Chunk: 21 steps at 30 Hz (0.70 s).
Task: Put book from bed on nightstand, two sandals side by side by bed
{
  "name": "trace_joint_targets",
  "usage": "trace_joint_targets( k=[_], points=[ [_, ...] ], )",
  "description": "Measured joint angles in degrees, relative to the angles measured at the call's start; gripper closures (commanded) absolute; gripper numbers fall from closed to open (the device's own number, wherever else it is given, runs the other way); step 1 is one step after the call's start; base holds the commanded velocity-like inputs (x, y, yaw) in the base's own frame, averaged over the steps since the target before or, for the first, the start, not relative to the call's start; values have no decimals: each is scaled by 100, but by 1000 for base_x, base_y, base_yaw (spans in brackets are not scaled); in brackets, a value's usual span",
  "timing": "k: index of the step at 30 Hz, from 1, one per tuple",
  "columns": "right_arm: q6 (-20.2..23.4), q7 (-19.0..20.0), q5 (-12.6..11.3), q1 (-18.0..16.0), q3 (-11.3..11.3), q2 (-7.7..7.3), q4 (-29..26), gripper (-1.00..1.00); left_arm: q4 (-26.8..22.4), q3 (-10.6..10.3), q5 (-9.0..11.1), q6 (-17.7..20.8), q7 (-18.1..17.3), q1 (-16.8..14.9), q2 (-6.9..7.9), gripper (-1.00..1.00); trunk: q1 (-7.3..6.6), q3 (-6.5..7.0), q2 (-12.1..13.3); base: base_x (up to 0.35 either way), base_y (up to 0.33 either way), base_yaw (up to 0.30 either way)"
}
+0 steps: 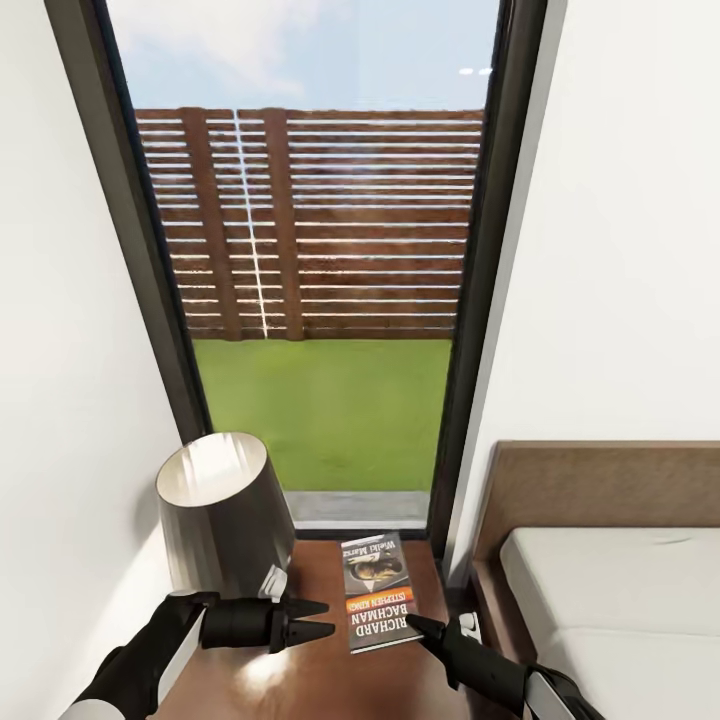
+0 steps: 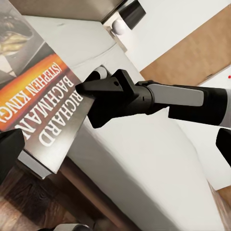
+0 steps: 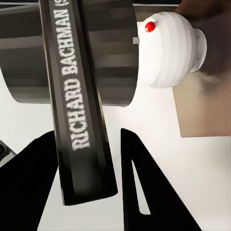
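Observation:
The book [image 1: 378, 592], dark-covered with an orange band and white "Richard Bachman" lettering, lies face up just over the nightstand [image 1: 320, 685], beside the lamp. My right gripper [image 1: 415, 625] is open around the book's near right corner. Its two black fingers straddle the spine [image 3: 82, 110], and it also shows from the side at the book's edge [image 2: 91, 89]. My left gripper [image 1: 330, 618] hovers open just left of the book, holding nothing. The bed [image 1: 600, 490] stands right of the nightstand, its mattress [image 1: 620, 600] bare. The sandals are out of view.
A lamp with a grey shade [image 1: 225, 510] takes up the nightstand's left half, close to my left arm. A tall dark-framed window [image 1: 320, 300] rises behind, with white walls on both sides. A white ribbed round object [image 3: 173, 48] sits near the shade.

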Motion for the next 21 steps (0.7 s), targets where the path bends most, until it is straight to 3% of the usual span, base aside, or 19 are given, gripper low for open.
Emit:
trace_joint_targets(
  k=[21],
  points=[
    [0,-4,0,0,-1,0,1,100,0,-6,0,0,-1,0,-2,-100,461,-377,-843,0,0,0]
  ],
)
